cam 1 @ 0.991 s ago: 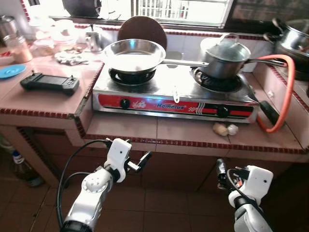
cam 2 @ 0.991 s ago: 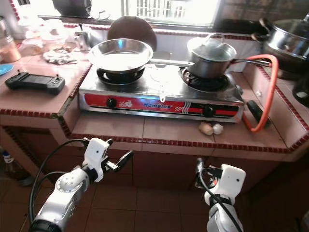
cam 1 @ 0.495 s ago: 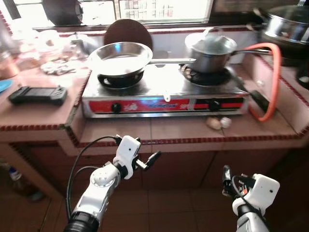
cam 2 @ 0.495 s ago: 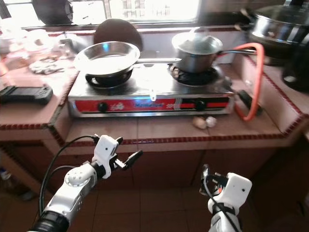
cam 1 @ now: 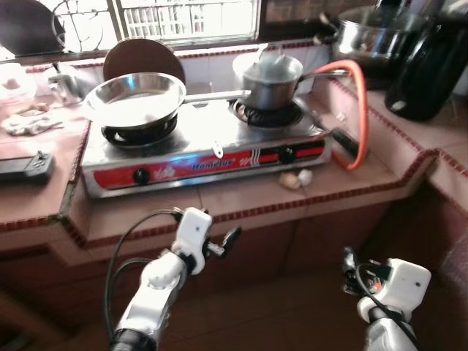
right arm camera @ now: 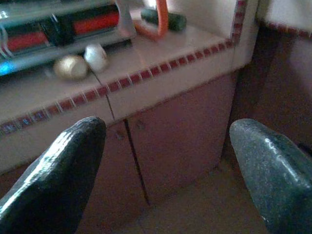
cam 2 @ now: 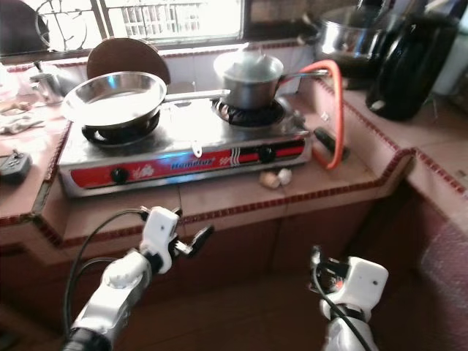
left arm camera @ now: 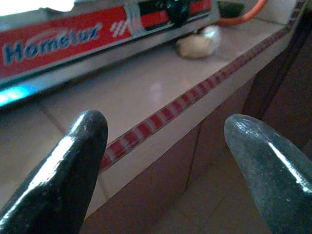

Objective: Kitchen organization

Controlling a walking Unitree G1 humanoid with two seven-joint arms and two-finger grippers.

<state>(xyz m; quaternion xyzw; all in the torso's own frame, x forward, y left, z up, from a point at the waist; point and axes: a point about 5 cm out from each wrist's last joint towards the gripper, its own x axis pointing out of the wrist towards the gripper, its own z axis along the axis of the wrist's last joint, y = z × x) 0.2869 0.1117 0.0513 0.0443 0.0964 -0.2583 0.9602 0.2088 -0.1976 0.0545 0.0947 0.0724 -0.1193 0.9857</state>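
Looking down from the head camera, I have a two-burner gas stove (cam 1: 197,146) sitting on a pink tiled counter (cam 1: 219,197) across the middle of the frame, its red front panel facing me. A wide steel frying pan (cam 1: 135,99) rests on the burner toward the left of the picture, and a small lidded saucepan (cam 1: 270,73) sits on the burner toward the upper centre, its handle pointing to the right. An orange gas hose (cam 1: 357,102) loops up beside the stove on the right side of the frame. Just in front of the stove, on the bare tiles, lie two small pale lumps (cam 1: 295,178) touching each other; I cannot tell what they are. At the far left edge a dark handheld controller (cam 1: 22,167) lies on the counter, and a big black jug (cam 1: 424,62) stands in the upper right corner next to a large steel pot (cam 1: 362,33). My left gripper (cam 1: 227,241) hangs below the counter edge in the lower left, its fingers (left arm camera: 73,161) spread apart and holding nothing, pointed at the counter's red-trimmed rim. My right gripper (cam 2: 317,262) sits low in the lower right, in front of the brown cabinet doors (right arm camera: 180,136), fingers (right arm camera: 53,170) also spread wide and empty.
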